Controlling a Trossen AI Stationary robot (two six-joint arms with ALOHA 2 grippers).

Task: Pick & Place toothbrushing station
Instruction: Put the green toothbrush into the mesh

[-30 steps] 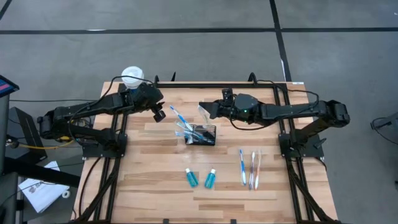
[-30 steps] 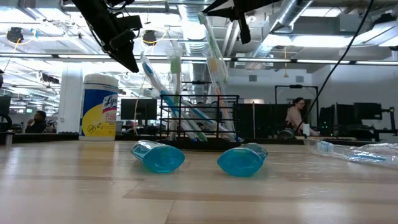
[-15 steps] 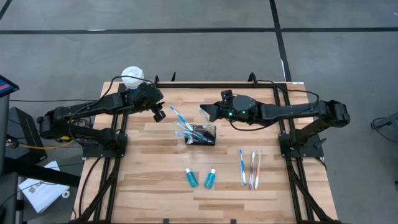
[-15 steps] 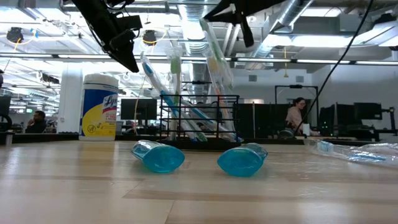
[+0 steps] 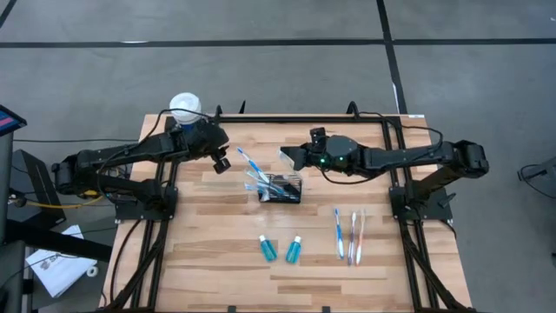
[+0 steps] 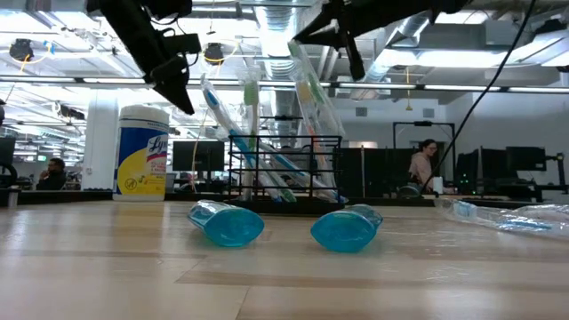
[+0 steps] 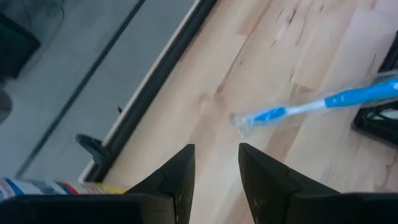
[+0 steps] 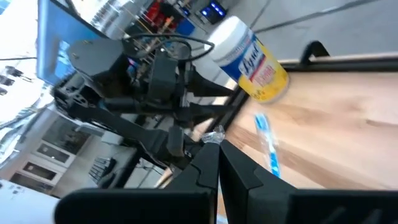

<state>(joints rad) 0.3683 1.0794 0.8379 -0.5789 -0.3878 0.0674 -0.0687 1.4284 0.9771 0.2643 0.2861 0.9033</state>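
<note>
From my console the table (image 5: pixel 217 261) reads as pale wood planks with darker seams. At its centre I see the black wire-mesh basket (image 5: pixel 283 189), holding blue, white and orange toothbrushes (image 6: pixel 253 133). At six o'clock lie two teal tubes (image 5: pixel 280 249). At ten o'clock stands a white-lidded canister (image 6: pixel 142 151) with a yellow label. Both arms are dark; the floor is grey.

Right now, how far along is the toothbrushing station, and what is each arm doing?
Done: several wrapped toothbrushes already stand in the black wire basket. In hand: the right pincer, shut, holds a wrapped toothbrush tilted above the basket's far side; the left pincer hovers empty beside the basket, fingers apart. Left: three toothbrushes and two teal tubes lie on the table's near half.
</note>
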